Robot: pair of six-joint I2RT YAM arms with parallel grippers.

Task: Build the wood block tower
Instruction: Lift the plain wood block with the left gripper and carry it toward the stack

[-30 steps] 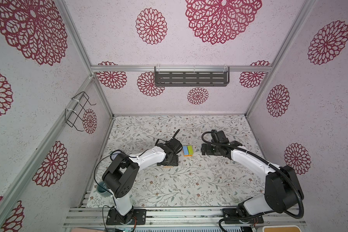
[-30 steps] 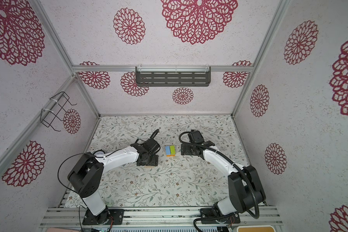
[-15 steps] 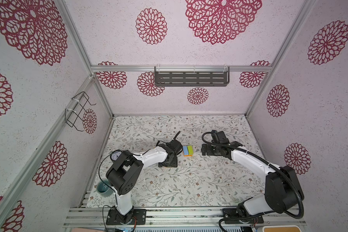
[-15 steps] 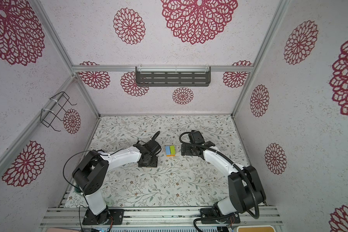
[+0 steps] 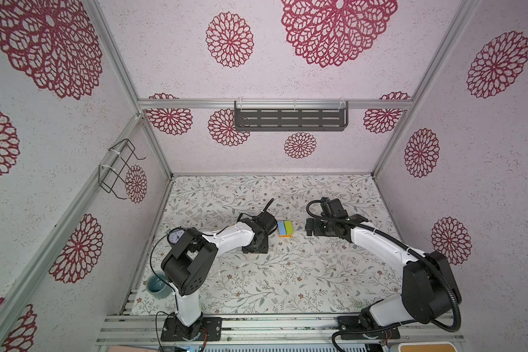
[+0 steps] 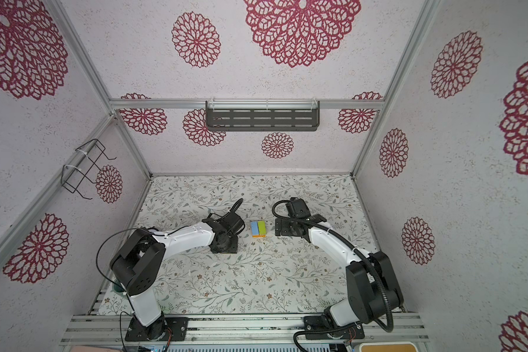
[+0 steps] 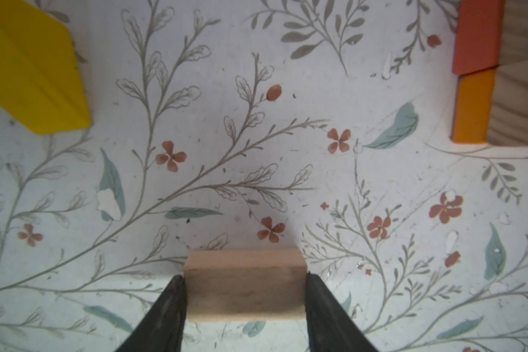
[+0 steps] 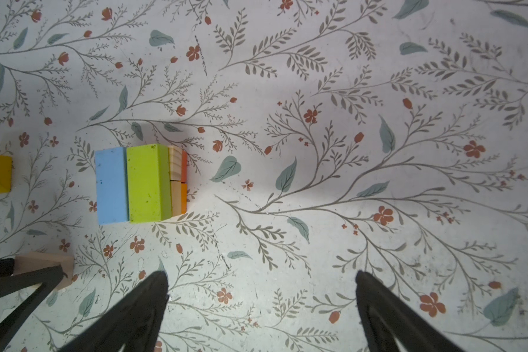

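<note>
1. Grey-green sprigs and rust flowers pattern the counter [image 5: 287, 274], the biggest thing here and the one surface that carries every block.
2. Two arms reach in over it, one from each side. Each ends in one pincer, and both heads sit low near the middle with the tower between them.
3. One tower [image 5: 285, 229] stands near the centre of the counter. I read it as three layers: two orange pieces [image 8: 184, 198] lowest, one of them redder. Two plain wood pieces [image 8: 174, 164] lie on those. One blue block [image 8: 110, 186] and one green block [image 8: 145, 183] lie side by side on top, touching.
4. The right pincer [image 8: 261, 275] hangs spread wide with nothing between its fingers. It is near the tower but clear of it.
5. The left pincer [image 7: 244, 279] is drawn in to a middling width, with one finger pressed against each end of a block, so it has that block in its hold.
6. One yellow block [image 7: 28, 67] lies loose on the counter, near the left pincer and apart from the tower.
7. One tan block [image 7: 244, 286] is the piece the left pincer holds. It looks to be resting on the counter, well short of the tower.
8. The count is eight blocks in sight, six stacked and two loose.
9. I judge the tower a good way along. The tan block has yet to be carried over and set on the blue and green pair, and the yellow block has yet to go on after it.
</note>
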